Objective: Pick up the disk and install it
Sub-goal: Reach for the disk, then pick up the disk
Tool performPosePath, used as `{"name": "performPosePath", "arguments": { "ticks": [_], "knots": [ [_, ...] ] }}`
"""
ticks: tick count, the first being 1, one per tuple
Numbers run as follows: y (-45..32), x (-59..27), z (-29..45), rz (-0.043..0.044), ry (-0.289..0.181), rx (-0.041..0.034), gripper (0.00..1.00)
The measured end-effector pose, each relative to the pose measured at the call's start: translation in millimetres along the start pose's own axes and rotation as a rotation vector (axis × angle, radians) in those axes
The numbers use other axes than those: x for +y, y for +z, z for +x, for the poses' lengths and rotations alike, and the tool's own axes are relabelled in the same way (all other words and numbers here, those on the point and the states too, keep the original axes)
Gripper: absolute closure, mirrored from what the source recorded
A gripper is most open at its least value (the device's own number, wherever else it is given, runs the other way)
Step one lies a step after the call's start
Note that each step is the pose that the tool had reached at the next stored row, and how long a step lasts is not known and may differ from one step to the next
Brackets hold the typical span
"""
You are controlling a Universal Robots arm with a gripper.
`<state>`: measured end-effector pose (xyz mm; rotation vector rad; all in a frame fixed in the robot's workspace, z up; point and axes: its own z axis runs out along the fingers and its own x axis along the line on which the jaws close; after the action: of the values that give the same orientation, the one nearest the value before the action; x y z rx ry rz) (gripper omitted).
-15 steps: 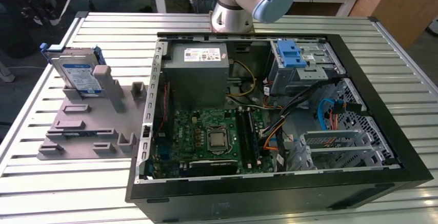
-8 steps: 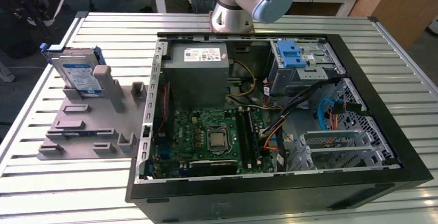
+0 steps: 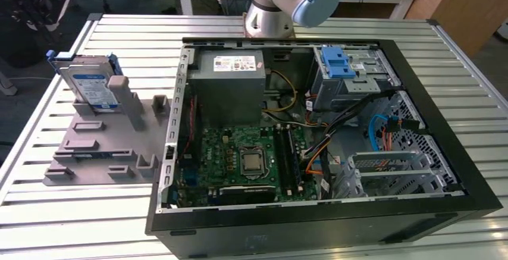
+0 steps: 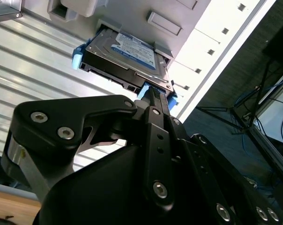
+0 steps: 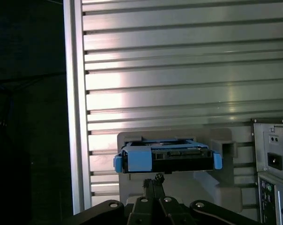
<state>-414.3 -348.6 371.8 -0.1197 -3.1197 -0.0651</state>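
The disk [image 3: 89,87] stands on edge in a slot of a grey fixture [image 3: 103,147], at the exterior view's left. It is silver, with a white-and-blue label and blue side rails. In both wrist views the disk [image 4: 127,54] [image 5: 167,159] lies just beyond my gripper's black fingertips. My gripper [image 4: 155,93] [image 5: 154,179] is shut, with nothing between its fingers, and stays apart from the disk. It lines up with the disk's upper edge.
An open computer case [image 3: 317,123] lies on the slatted metal table [image 3: 47,212], to the right of the fixture. Inside it are a grey power supply box [image 3: 234,81], a motherboard [image 3: 246,159], and a silver drive cage with a blue latch [image 3: 341,63]. The arm's base [image 3: 270,16] stands behind the case.
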Motion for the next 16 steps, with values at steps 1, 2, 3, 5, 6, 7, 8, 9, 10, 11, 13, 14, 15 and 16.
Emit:
{"name": "performPosePath", "arguments": {
  "ticks": [1,2,3,5,6,7,8,9,10,11,13,14,15,16],
  "knots": [
    [0.1,-0.1,1.0,0.0000,0.000,0.0001,0.89],
    [0.3,-0.2,1.9,0.0000,0.000,0.0001,0.89],
    [0.5,-0.2,2.9,0.0000,0.000,0.0002,0.89],
    [0.7,-0.4,4.1,0.0000,0.000,0.0004,0.89],
    [0.7,-0.4,4.1,0.0000,0.000,0.0004,0.89],
    [0.7,-0.4,4.1,0.0001,0.000,0.0004,0.89],
    [0.7,-0.3,4.2,0.0001,0.000,0.0005,0.89],
    [0.7,-0.3,4.2,0.0001,0.000,0.0004,0.89],
    [0.8,-0.4,4.2,0.0001,0.000,0.0004,0.89],
    [0.8,-0.4,4.3,0.0006,-0.004,0.0007,0.89],
    [1.2,-0.4,4.2,0.0012,-0.037,0.0019,0.89],
    [1.4,-0.4,4.2,0.0016,-0.055,0.0026,0.89],
    [1.6,-0.4,4.2,0.0020,-0.072,0.0034,0.89],
    [1.8,-0.4,4.2,0.0024,-0.091,0.0042,0.89]
  ]
}}
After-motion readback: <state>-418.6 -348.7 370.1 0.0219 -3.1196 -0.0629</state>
